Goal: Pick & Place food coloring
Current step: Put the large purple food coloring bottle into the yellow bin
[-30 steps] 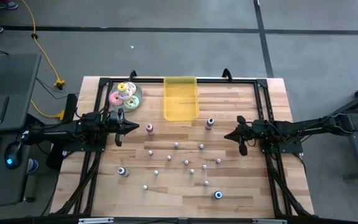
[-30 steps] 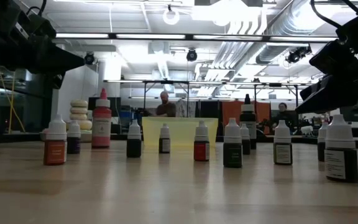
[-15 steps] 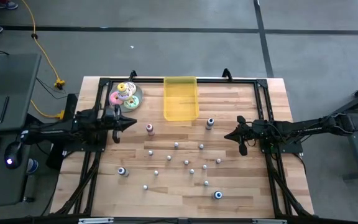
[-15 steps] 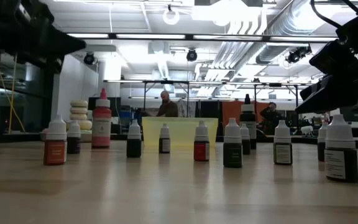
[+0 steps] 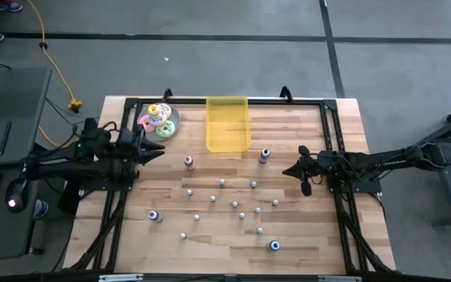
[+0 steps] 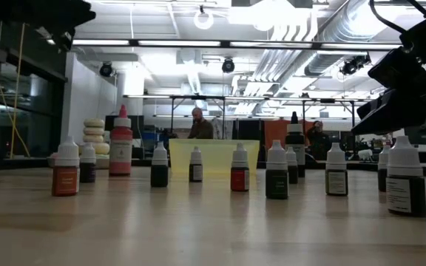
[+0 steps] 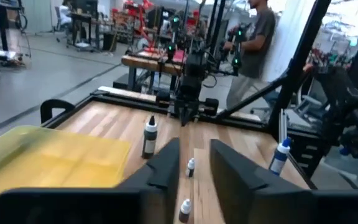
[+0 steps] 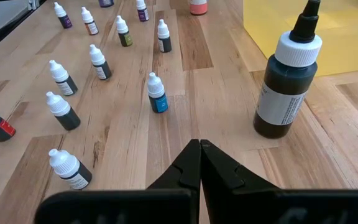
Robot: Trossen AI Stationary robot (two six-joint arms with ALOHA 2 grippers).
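Several tiny food coloring bottles [image 5: 235,205] with whitish caps stand upright on their bases, scattered over the middle of the wooden table. Larger ones stand among them: a pink one [image 5: 189,162], a dark one [image 5: 264,155] [image 8: 288,87] and two with blue caps [image 5: 154,215] [image 5: 274,245]. My left gripper [image 5: 160,150] [image 7: 194,148] hangs open above the table's left side, left of the pink bottle, and holds nothing. My right gripper [image 5: 286,171] [image 8: 199,144] is shut and empty at the right side, just near of the dark bottle.
A yellow rectangular tray [image 5: 227,124] sits at the far middle of the table. A plate of pastel donuts [image 5: 157,119] lies at the far left. A black frame [image 5: 331,125] runs along the table's edges. People stand in the room behind.
My left gripper has drawn back toward the table's left edge and a little toward the far edge, and has risen: in the low view it climbs to the top corner of the picture. The bottles and my right arm have stayed put.
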